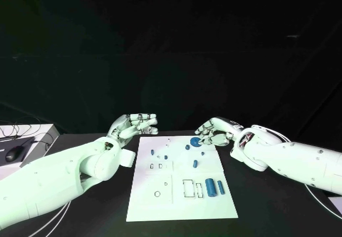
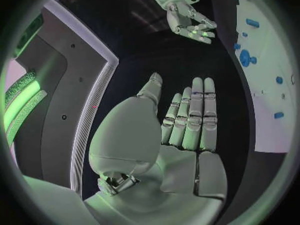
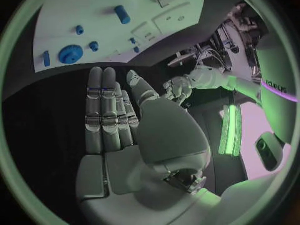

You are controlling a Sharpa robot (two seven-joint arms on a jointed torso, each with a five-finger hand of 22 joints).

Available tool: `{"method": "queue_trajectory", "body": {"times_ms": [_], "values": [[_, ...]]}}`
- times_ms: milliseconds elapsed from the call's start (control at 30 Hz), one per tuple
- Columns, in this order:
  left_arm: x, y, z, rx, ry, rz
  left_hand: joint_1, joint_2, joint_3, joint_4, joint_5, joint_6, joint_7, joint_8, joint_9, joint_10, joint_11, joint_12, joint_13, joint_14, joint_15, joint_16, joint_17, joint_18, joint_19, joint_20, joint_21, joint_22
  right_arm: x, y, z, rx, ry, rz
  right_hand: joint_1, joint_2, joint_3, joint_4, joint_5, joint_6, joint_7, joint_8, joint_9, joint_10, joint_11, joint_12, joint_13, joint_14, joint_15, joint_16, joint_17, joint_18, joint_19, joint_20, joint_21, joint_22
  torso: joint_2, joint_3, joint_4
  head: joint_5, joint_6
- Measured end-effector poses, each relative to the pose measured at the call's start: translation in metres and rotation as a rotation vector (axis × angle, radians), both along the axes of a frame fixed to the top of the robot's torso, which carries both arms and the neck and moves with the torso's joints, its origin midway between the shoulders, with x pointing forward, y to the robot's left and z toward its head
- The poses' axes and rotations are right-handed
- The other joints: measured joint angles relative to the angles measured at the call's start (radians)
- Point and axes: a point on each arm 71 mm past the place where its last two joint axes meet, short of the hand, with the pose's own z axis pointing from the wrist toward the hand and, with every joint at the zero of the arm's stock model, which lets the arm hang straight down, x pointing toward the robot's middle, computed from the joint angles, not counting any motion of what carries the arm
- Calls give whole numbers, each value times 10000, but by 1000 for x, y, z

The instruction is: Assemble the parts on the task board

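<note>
Our left hand hangs at the board's far left corner, off the white surface; the left wrist view shows its fingers straight and side by side, thumb apart, nothing in the palm, so it is released and empty. Our right hand hangs at the far right corner, and the right wrist view shows the same flat, unloaded pose, fingers extended with nothing between them. From the head view both hands look partly curled, but the wrist views settle it: neither grips a part. Between them the board lies flat on the black counter. On it a blue gear sits near the far edge, just beside our right hand; we cannot tell whether a fingertip touches it. Small blue pegs dot the middle, and two blue cylinders lie side by side near the right edge, next to outlined slots. We judge the job at or near its start, with most parts still loose and a first pick yet to be made. The next move calls for one hand, most likely the right, to come down over a part, the gear being nearest, and close on it cleanly without nudging the small pegs beside it.
</note>
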Motion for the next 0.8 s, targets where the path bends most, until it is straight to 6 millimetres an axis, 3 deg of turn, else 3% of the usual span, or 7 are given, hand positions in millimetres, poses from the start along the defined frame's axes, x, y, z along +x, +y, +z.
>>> {"method": "queue_trajectory", "body": {"times_ms": [67,200,233,300,400,633,800], "values": [[-4,-1,3,-15,-60,-214,-8,8,-24,-51,0,0,0,0,-1,0,0,0,0,-36,-35,259,127,-71,37,-101,118,0,-1,4,0,-613,-275,53,-139,-139,51,-32,132,342,-93,0,16,412,-145,39,9,343,-202,967,531,-27,390,-318,526,345,70,7,23,-11,11],[-12,-3,8,-48,-128,-513,-8,8,-24,-105,0,-4,-3,0,-1,0,0,0,0,-90,-90,776,376,-71,180,-244,391,97,1,12,2,-1430,-733,44,-362,-361,312,55,400,695,-187,0,28,831,-337,39,33,694,-482,2780,1608,-164,931,-716,1739,1350,242,6,94,-71,52],[-13,-3,9,-58,-134,-573,-8,8,-25,-104,0,-4,-4,0,-1,0,0,0,0,-105,-105,893,431,-71,232,-295,489,146,1,13,3,-1563,-835,25,-443,-468,476,74,538,750,-212,0,28,925,-381,39,43,743,-556,3469,2135,-207,1153,-807,2414,2110,281,6,107,-83,67],[-17,-4,11,-83,-141,-701,-8,8,-53,-132,0,-4,-4,0,-2,0,0,0,-1,-269,-126,1184,567,-71,227,-367,734,259,3,16,5,-1798,-1052,-44,-739,-896,974,165,927,820,-238,0,33,1147,-459,50,110,718,-690,6184,3939,-407,1963,-1088,5998,6357,368,5,142,-105,92],[-21,-4,13,-99,-132,-845,-8,8,-53,-132,0,-4,-4,0,-2,0,0,0,-1,-439,-136,1551,684,-72,96,-416,1031,366,4,21,7,-2035,-1273,-175,-829,-987,1274,189,1075,750,-319,0,39,1162,-475,89,114,610,-695,7000,4614,-430,2336,-1120,7457,8179,487,-1,196,-128,123],[-28,-3,16,-112,-78,-1058,-27,27,-53,-132,0,-43,-42,0,-3,-3,-2,0,-1,-483,-124,1695,689,-71,-39,-382,1194,402,9,29,10,-2306,-1662,-521,-1048,-1305,1605,167,1515,557,-387,0,38,294,-260,89,65,217,-514,7895,5706,-43,2361,-894,6662,7371,766,-21,320,-245,184],[-30,-4,15,-108,-8,-1141,-61,61,-49,-127,0,-211,-30,-1,-3,-45,-34,0,-1,-602,-73,1695,637,-71,-95,-326,1238,391,9,29,11,-2537,-1857,-724,-1192,-1448,1564,257,1541,474,-694,0,38,-6,-207,89,102,263,-436,8611,6900,196,2518,-724,6451,7477,923,-45,401,-346,197]]}}
